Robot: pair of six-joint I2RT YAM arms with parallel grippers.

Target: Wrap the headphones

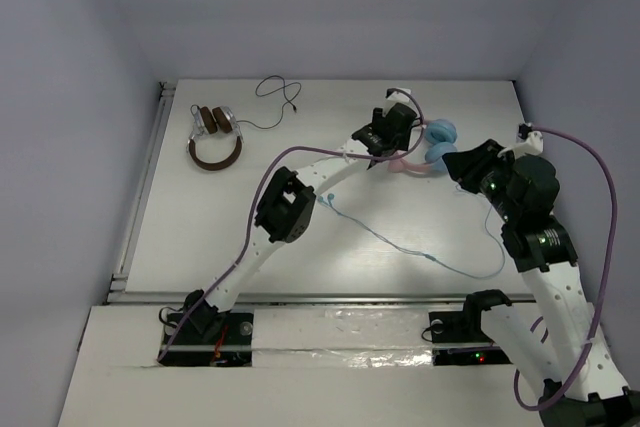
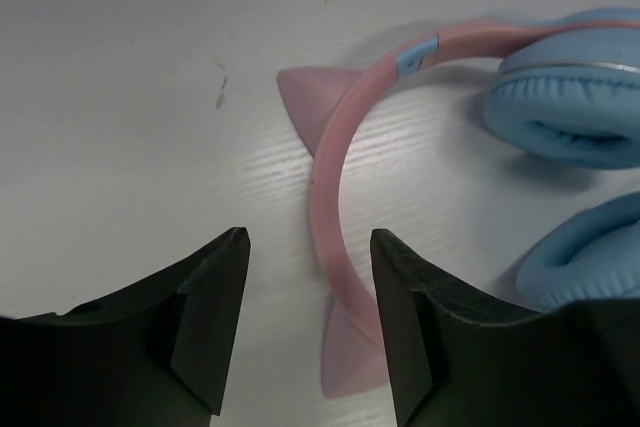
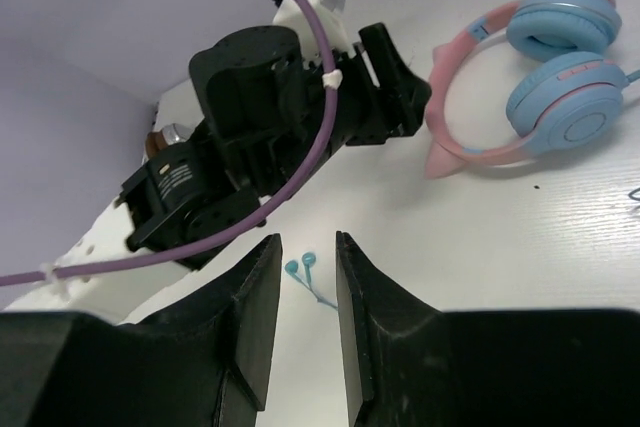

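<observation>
The headphones (image 1: 441,134) lie at the back of the table, with a pink cat-ear headband (image 2: 330,172) and two light-blue ear cups (image 2: 570,107). Their thin light-blue cable (image 1: 400,245) trails loose across the table toward the front, and its end (image 3: 300,267) lies near the left arm. My left gripper (image 2: 309,237) is open, low over the table, with the headband and one cat ear between its jaws, close to the right finger (image 2: 410,317). My right gripper (image 3: 307,240) is open and empty, hovering just right of the ear cups (image 3: 560,57).
Brown headphones (image 1: 213,137) with a black cable (image 1: 275,87) lie at the back left. The left arm (image 3: 280,97) reaches across in front of the right wrist camera. A rail (image 1: 140,197) runs along the table's left edge.
</observation>
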